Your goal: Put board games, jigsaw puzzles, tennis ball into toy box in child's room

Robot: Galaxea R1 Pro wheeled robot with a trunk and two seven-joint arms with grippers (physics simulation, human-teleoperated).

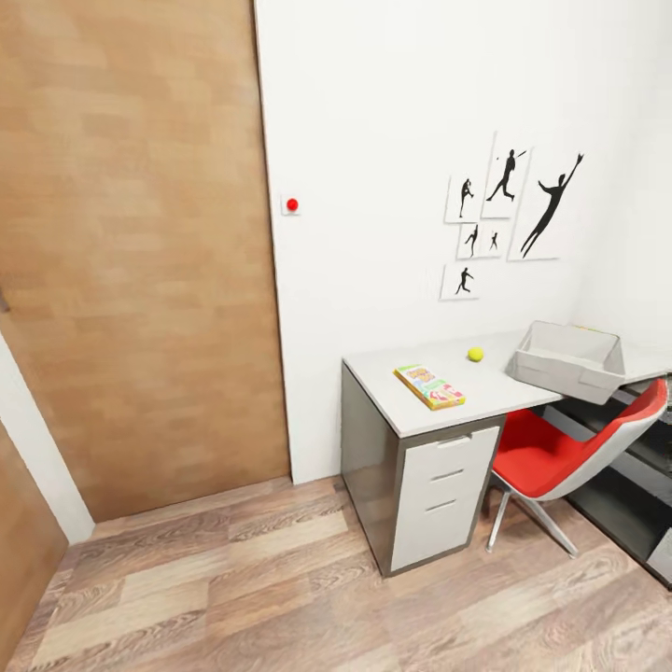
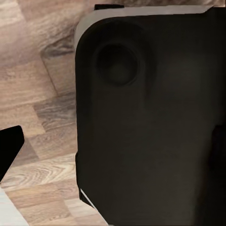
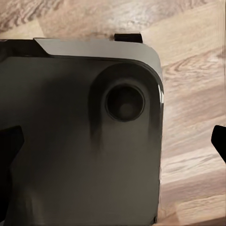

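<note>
Toy box (image 1: 569,359) cut off beside red chair (image 1: 560,448); both pincers open

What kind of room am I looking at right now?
Probably a child's bedroom or study corner: a white desk with drawers carrying a tennis ball and a colourful game box, a red chair, and sports silhouette prints on the wall.

The table (image 1: 411,397) (pale-topped) carries 1 board game (image 1: 429,386), tennis ball (image 1: 476,354), toy box (image 1: 569,359).
</note>
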